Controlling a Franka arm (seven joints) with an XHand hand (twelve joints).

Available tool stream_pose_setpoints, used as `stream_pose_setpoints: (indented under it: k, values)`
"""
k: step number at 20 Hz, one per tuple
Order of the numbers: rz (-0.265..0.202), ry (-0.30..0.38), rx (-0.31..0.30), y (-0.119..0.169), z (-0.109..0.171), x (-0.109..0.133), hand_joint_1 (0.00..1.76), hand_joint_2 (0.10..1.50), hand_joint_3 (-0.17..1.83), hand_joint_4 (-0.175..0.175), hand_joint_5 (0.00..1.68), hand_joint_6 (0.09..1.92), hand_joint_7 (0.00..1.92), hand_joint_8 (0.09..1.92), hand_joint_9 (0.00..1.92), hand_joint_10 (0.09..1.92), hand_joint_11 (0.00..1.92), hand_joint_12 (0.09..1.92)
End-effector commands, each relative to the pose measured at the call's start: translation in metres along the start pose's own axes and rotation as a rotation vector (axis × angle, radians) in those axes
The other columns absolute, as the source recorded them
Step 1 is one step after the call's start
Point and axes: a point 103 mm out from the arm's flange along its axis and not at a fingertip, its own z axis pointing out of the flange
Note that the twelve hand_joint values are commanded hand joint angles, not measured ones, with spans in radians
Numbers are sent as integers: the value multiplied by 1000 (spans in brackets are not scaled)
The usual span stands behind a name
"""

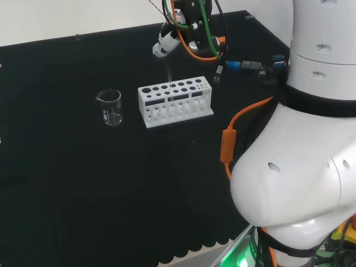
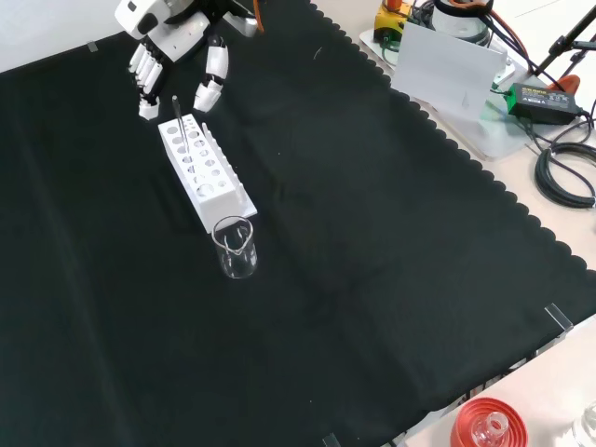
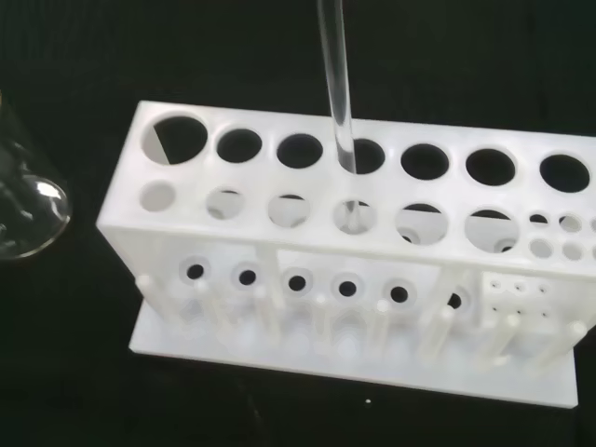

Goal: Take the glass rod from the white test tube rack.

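The glass rod (image 3: 336,88) stands upright in a hole of the white test tube rack (image 2: 207,172). The hand (image 2: 177,47) hovers above the rack's far end, fingers (image 2: 144,74) extended and apart, clear of the rod.

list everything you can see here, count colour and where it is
test tube rack: one, white, on the black cloth, towards the top left of the front view
glass rod: one, clear, standing in a hole of the rack's back row, wrist view
beaker: one, clear glass, on the cloth at the near end of the rack, front view
cloth: one, black, covering the bench
red ribbed stand: one, at the bottom right edge of the front view, off the cloth
hand: one, black and white, above the far end of the rack in the front view, fingers pointing down, not touching the rod
arm: one, white, right of the head view
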Motion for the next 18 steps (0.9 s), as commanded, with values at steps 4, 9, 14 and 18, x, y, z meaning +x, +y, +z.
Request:
stream_pose_setpoints:
  k: [4, 9, 14, 18]
  values:
    - [-6, 4, 2, 4, 7, -6, 682, 901, 392, -140, 646, 862, 384, 838, 474, 877, 335, 1415]
    - [-10, 27, -4, 5, 8, -9, 754, 897, 430, -152, 712, 902, 438, 832, 517, 869, 326, 1420]
    - [-17, 43, 0, 8, 9, -4, 795, 865, 506, -159, 755, 903, 501, 820, 585, 842, 328, 1419]
    - [-18, 64, 20, 10, 10, -2, 838, 833, 559, -168, 786, 899, 593, 808, 666, 810, 343, 1413]
